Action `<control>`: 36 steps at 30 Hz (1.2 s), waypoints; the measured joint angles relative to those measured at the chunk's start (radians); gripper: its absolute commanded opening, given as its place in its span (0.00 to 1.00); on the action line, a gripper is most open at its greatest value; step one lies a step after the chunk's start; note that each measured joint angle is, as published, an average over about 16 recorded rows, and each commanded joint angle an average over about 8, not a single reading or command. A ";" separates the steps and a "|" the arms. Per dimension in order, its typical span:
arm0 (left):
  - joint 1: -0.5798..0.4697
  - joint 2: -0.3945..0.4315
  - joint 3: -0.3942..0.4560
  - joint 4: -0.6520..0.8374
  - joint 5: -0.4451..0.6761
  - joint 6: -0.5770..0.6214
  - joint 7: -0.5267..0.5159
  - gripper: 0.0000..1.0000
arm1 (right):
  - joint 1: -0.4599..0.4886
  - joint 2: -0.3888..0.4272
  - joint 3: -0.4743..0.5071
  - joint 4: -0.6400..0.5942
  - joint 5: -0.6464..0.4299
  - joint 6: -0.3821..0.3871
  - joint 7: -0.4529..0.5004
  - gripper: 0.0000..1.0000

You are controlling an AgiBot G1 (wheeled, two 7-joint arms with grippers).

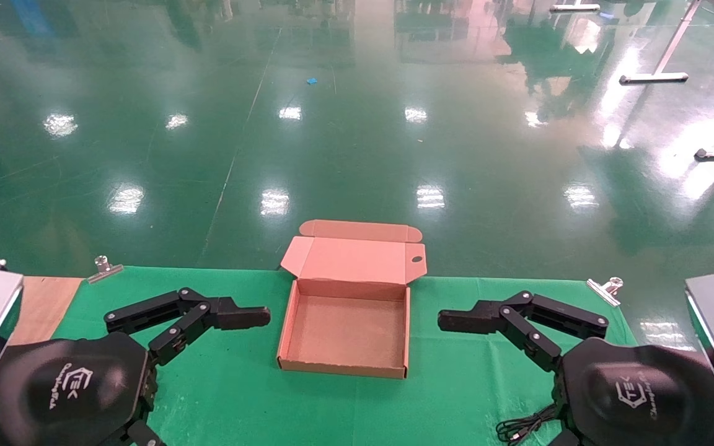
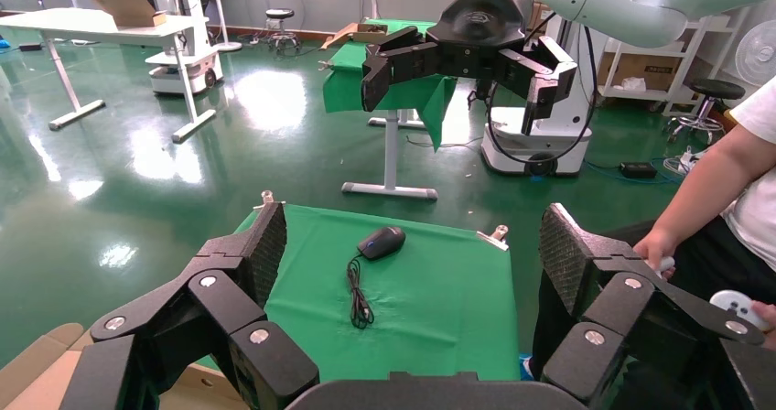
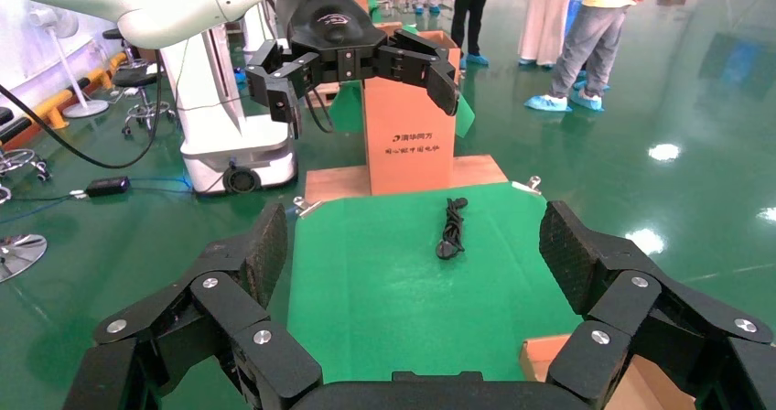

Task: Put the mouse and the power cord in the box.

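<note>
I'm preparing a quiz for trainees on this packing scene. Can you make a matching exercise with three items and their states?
Things:
1. brown cardboard mailer box
2. small black oval mouse
3. bundled black power cord

States:
A. lying in front of a tall printed carton
B. lid open, nothing inside
C. on the green cloth, thin cable trailing

Pairs: 1-B, 2-C, 3-A

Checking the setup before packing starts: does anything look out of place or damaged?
Nothing stands out. The box sits open and empty between both open end effectors, left and right; the mouse and power cord lie intact on the green cloth.
</note>
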 measured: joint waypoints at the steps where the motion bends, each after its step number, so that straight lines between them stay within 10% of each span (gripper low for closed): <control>1: 0.000 0.000 0.000 0.000 0.000 0.000 0.000 1.00 | 0.000 0.000 0.000 0.000 0.000 0.000 0.000 1.00; 36: 0.000 0.000 0.000 0.000 0.000 0.000 0.000 1.00 | 0.000 0.000 0.000 0.000 0.000 0.000 0.000 1.00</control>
